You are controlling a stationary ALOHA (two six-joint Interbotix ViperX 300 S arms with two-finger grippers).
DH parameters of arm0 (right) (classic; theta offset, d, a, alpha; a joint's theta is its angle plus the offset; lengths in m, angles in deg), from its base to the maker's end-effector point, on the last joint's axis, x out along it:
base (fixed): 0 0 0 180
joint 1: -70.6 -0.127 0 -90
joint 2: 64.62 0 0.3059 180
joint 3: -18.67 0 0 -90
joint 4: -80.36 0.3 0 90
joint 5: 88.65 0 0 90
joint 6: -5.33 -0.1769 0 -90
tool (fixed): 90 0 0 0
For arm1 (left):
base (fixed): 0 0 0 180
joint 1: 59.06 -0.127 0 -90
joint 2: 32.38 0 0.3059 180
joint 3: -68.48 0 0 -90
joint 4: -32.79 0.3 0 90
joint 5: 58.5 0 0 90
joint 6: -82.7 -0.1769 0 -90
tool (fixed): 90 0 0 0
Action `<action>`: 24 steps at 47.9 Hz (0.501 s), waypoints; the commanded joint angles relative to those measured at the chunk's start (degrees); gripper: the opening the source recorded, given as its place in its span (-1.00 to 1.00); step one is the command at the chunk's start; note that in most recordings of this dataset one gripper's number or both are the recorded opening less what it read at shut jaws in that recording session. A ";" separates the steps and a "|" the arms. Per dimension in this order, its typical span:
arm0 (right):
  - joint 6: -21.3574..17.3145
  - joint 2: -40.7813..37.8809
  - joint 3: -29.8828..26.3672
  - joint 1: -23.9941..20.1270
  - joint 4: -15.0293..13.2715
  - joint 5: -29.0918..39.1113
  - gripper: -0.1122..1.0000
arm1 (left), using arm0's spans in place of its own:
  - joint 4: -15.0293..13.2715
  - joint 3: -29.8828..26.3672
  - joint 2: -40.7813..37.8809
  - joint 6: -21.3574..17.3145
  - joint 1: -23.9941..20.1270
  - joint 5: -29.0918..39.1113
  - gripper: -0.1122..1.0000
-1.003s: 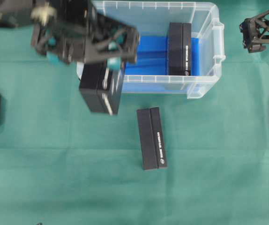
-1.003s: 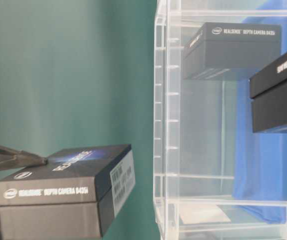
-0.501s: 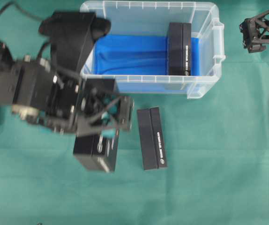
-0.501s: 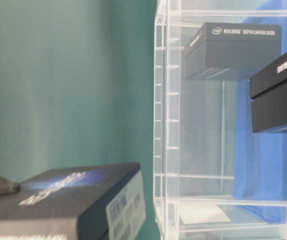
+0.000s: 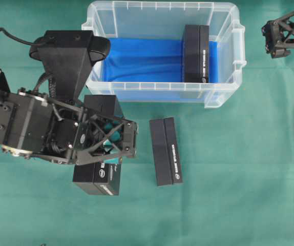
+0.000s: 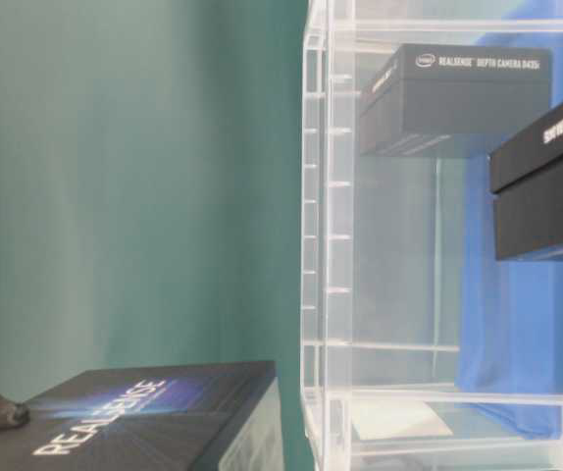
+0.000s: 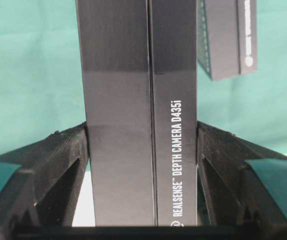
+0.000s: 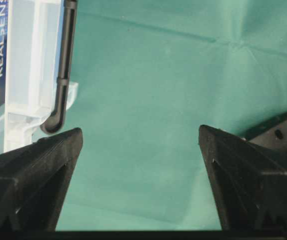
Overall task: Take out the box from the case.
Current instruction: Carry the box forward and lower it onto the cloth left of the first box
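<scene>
I hold one black cardboard box [image 5: 97, 177] outside the big clear plastic case with the blue cloth inside [image 5: 224, 97].

My left gripper [image 5: 111, 147] has its jaws clamped on the two long sides of this box, over the green cloth table [image 5: 239, 179], just in front of the case. A second black box [image 5: 166, 150] stands on its long narrow side on the table beside it. A third black box [image 5: 196, 53] sits in the case on the blue cloth. My right gripper [image 8: 141, 145] waits beside the case, jaws wide apart, holding nothing.
</scene>
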 commanded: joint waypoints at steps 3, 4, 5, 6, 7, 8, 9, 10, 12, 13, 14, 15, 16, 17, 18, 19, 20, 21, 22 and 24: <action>0.00 0.62 -0.53 -0.18 -0.18 -0.09 0.85 | 0.62 0.00 1.93 0.09 0.09 0.09 0.32; 0.00 0.62 -0.53 -0.18 -0.18 -0.09 0.85 | 0.62 0.35 2.02 0.09 0.09 -0.09 0.32; 0.00 0.70 -0.53 -0.18 -0.18 -0.09 0.85 | 0.62 0.70 2.11 0.09 0.09 -0.18 0.32; 0.00 0.70 -0.53 -0.18 -0.18 -0.09 0.85 | 0.62 1.05 2.11 0.09 0.09 -0.26 0.32; 0.00 0.62 -0.53 -0.18 -0.18 0.00 0.85 | 0.62 1.49 2.20 0.09 0.09 -0.35 0.32; 0.00 0.62 -0.53 -0.18 -0.09 -0.09 0.85 | 0.62 2.02 2.20 0.09 0.09 -0.53 0.32; 0.00 0.70 -0.53 -0.18 -0.18 -0.09 0.85 | 0.62 2.55 2.20 0.09 0.09 -0.62 0.32; 0.00 0.70 -0.53 -0.18 -0.18 0.00 0.85 | 0.62 3.16 2.29 0.09 0.09 -0.88 0.32; 0.00 0.70 -0.53 -0.18 -0.18 0.00 0.85 | 0.62 4.57 2.46 0.09 0.09 -1.41 0.32; 0.00 0.62 -0.53 -0.18 -0.18 -0.09 0.85 | 0.62 5.36 2.46 0.18 0.09 -1.85 0.32; 0.00 0.70 -0.53 -0.18 -0.18 -0.09 0.85 | 0.62 6.24 2.55 0.26 0.09 -2.29 0.32; 0.00 0.62 -0.53 -0.18 -0.09 -0.09 0.85 | 0.62 7.03 2.64 0.26 0.09 -2.72 0.32; 0.00 0.70 -0.53 -0.18 -0.18 0.00 0.85 | 0.62 8.44 2.81 0.35 0.09 -3.78 0.32; 0.00 0.70 -0.53 -0.18 -0.18 -0.09 0.85 | 0.62 9.49 2.90 0.44 0.09 -4.57 0.32; 0.00 0.62 -0.53 -0.18 -0.18 0.00 0.85 | 0.62 10.28 3.08 0.44 0.09 -5.54 0.32; 0.00 0.62 -0.53 -0.18 -0.09 -0.09 0.85 | 0.79 11.34 3.16 0.53 0.09 -6.50 0.32; 0.00 0.62 -0.53 -0.18 -0.18 0.00 0.85 | 0.97 12.30 3.34 0.53 0.09 -7.29 0.32; 0.00 0.70 -0.53 -0.18 -0.18 -0.09 0.85 | 1.23 13.36 3.43 0.62 0.09 -8.26 0.32; 0.00 0.62 -0.53 -0.18 -0.18 0.00 0.85 | 1.58 14.41 3.52 0.70 0.09 -9.23 0.32; 0.00 0.62 -0.53 -0.18 -0.18 0.00 0.85 | 2.11 16.61 3.78 1.14 0.09 -11.25 0.32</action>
